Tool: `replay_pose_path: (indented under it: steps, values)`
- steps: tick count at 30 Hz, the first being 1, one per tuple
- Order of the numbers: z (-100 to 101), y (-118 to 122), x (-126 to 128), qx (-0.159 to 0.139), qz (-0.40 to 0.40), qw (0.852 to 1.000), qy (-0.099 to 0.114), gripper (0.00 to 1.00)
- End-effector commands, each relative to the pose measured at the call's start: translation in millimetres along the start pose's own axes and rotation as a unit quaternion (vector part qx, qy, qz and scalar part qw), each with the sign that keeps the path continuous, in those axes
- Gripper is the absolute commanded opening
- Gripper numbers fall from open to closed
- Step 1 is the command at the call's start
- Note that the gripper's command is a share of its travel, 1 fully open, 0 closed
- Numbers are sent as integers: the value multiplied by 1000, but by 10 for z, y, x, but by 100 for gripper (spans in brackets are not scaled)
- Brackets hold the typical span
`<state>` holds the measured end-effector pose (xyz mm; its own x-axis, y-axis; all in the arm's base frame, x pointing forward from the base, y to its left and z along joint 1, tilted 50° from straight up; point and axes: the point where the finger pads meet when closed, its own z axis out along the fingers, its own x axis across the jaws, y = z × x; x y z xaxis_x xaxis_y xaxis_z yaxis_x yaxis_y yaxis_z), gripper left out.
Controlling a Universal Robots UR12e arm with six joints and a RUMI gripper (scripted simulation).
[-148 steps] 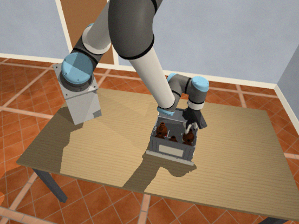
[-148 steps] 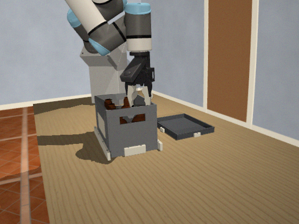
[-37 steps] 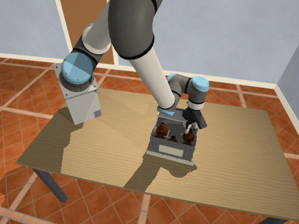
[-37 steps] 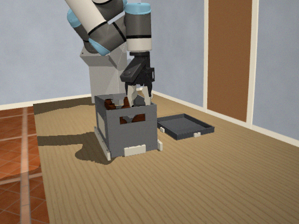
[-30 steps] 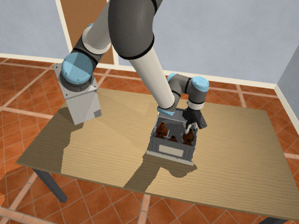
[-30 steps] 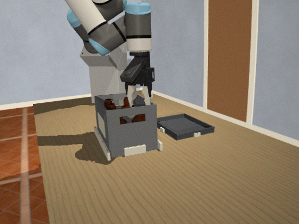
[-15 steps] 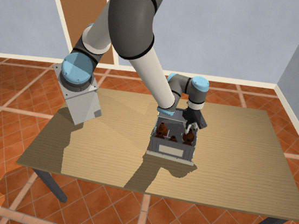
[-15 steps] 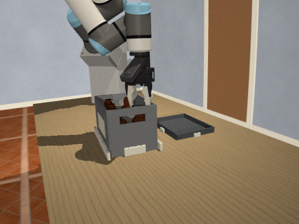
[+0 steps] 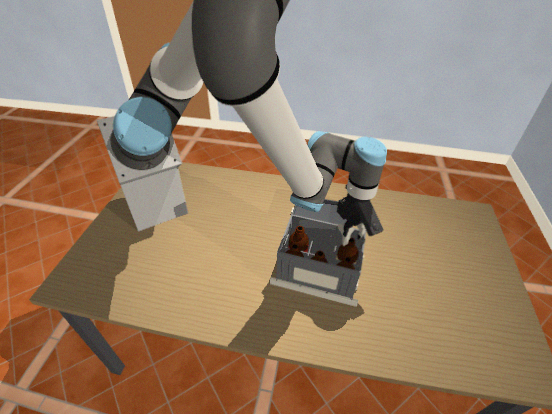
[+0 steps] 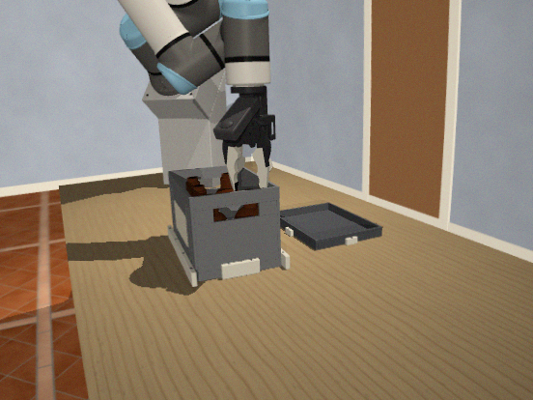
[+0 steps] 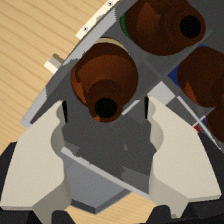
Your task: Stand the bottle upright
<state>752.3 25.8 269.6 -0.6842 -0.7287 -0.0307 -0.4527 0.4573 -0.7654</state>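
- The bottle that is asked for cannot be told apart by its neck here; all five are in the crate point(image 9: 286, 268) point(image 10: 234, 248) point(image 11: 60, 82), so it must be in there too, not on the tray.
- The nearest bottle point(image 9: 347, 253) point(image 11: 104, 72) is seen upright, its mouth between the claw's tips in the wrist view, with space on both sides.
- A wrong pick could be made, since the neck difference is slight and the necks are seen mostly from above.
- The claw point(image 9: 354, 236) point(image 10: 249, 185) point(image 11: 105, 100) is part open, its fingers well apart; nothing is held, and no contact with the glass can be made out.
- If the fingers were closed off-centre, the bottle could be tipped or its neck squeezed out, as the mouth lies towards the tips.
- A crate wall or divider could be caught by a finger during a sideways move, and the loose crate dragged or tilted.
- If a bottle were lifted too low or aslant, the rim could be struck by its base.
- The tray point(image 10: 316, 244) is seen flat on the table point(image 9: 210, 272) point(image 10: 362, 321) point(image 11: 25, 40), beside the crate; its raised edge could be knocked by a bottle lowered off-line, and the tray shifted.
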Motion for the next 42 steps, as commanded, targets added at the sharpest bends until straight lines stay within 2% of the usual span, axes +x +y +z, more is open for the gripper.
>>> replay_pose_path:
  steps: [1,15,25,34,35,42]
  values:
    - [-80,-3,-3,0,0,1000,0,38]
    - [-534,-3,-3,0,0,1000,0,38]
    - [-689,-3,-3,0,0,1000,0,38]
    - [-714,-3,-3,0,0,1000,0,38]
    - [-714,-3,-3,0,0,1000,0,0]
    - [-714,-3,-3,0,0,1000,0,0]
